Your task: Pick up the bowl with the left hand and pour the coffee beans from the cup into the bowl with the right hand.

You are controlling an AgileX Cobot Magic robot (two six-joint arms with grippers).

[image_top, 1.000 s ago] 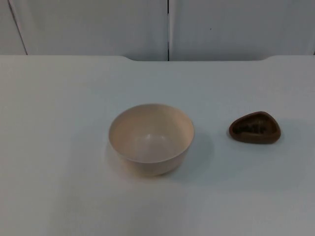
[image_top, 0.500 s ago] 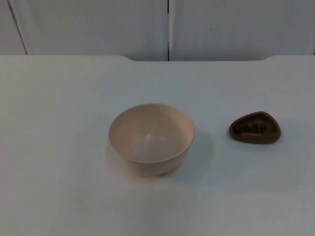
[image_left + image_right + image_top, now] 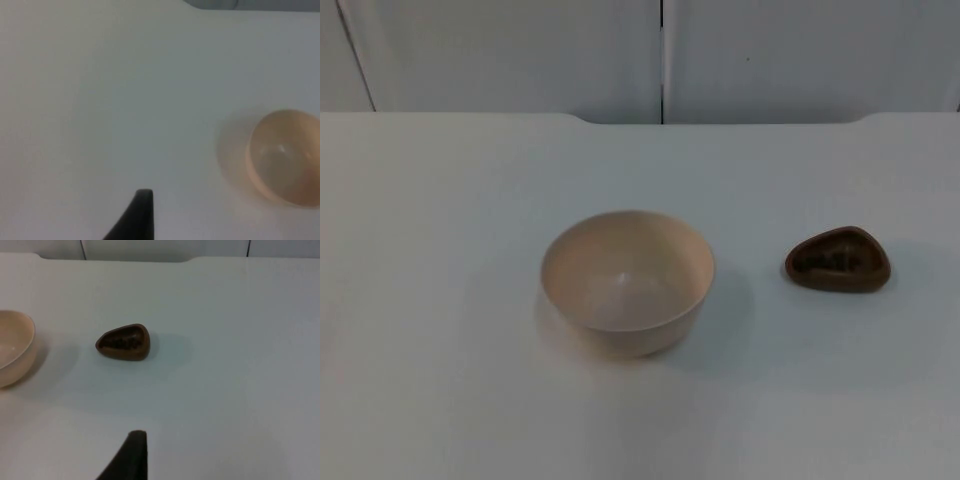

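Left gripper (image 3: 142, 220), marked by one black fingertip in the left wrist view, hangs above bare table (image 3: 440, 200), well apart from the cream bowl (image 3: 627, 282); whether its fingers are parted cannot be told. Right gripper (image 3: 132, 457), likewise one dark fingertip in the right wrist view, hangs over the table short of the brown cup (image 3: 837, 261); its fingers cannot be judged either. In the top view the bowl stands upright and empty near the table's middle, the cup well apart on its right, holding dark coffee beans (image 3: 121, 342). Step in hand, by judgement: the left arm's approach to the bowl. A sound grasp would pinch the rim wall on the near side, leaving the mouth clear for pouring. Both arms look drawn back, each wrist camera looking obliquely down at its target.
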